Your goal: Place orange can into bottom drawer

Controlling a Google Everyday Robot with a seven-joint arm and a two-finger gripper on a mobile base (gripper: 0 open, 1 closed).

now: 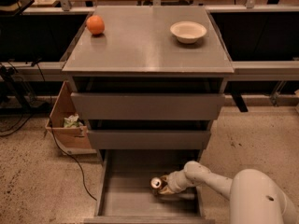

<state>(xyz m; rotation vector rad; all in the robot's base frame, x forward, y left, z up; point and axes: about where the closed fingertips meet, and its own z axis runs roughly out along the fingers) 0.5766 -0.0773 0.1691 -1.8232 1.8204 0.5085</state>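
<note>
The bottom drawer (126,202) is pulled open below the two upper drawers, its flat grey floor showing. The orange can (156,184) lies on its side inside it, right of the middle, silver top facing left. My gripper (163,186) reaches in from the right and is shut on the can, holding it at or just above the drawer floor. The white arm (210,181) runs back to the lower right.
A round orange fruit (95,24) and a white bowl (188,31) sit on the cabinet top (145,45). A cardboard box (65,122) with a cable beside it stands left of the cabinet. Speckled floor lies on both sides.
</note>
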